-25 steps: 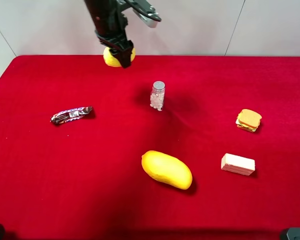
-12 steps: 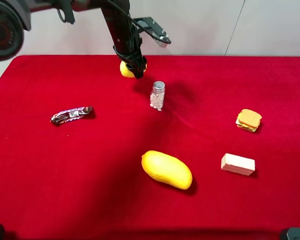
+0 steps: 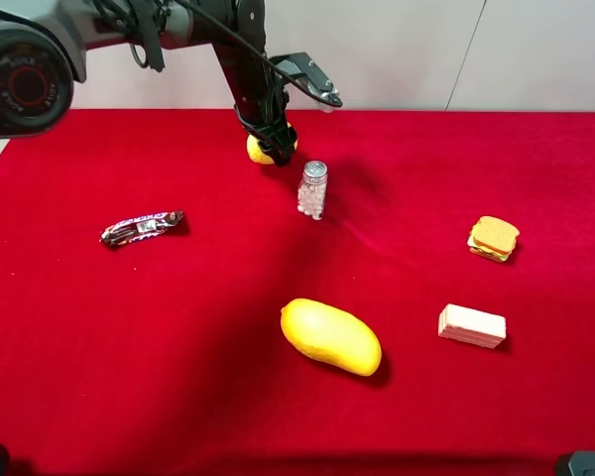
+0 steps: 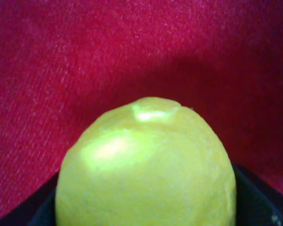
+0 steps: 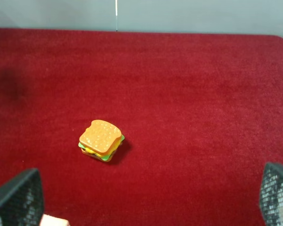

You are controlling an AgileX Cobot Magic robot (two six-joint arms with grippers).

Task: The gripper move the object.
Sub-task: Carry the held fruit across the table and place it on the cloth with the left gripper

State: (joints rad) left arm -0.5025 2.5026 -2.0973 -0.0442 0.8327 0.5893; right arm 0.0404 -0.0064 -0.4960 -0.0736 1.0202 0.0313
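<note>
The lemon (image 3: 255, 152), small, round and yellow, sits in my left gripper (image 3: 270, 146) at the back of the red table, just behind and left of the pill bottle. The gripper is shut on it, with black fingers on both sides. I cannot tell whether the lemon touches the cloth. In the left wrist view the lemon (image 4: 146, 165) fills the lower picture, with dark finger parts (image 4: 254, 197) beside it. My right gripper (image 5: 146, 193) is open and empty, its mesh-padded fingertips (image 5: 14, 200) far apart above the cloth near the toy sandwich.
A clear bottle of white pills (image 3: 313, 190) stands close to the lemon. A wrapped candy bar (image 3: 142, 227) lies left. A large mango (image 3: 331, 336) lies front centre. A pink wafer block (image 3: 471, 325) and a toy sandwich (image 3: 493, 238) (image 5: 102, 140) lie right.
My left gripper has carried the lemon rightward and a little forward and down, from the back edge towards the pill bottle. Nothing else has moved.
</note>
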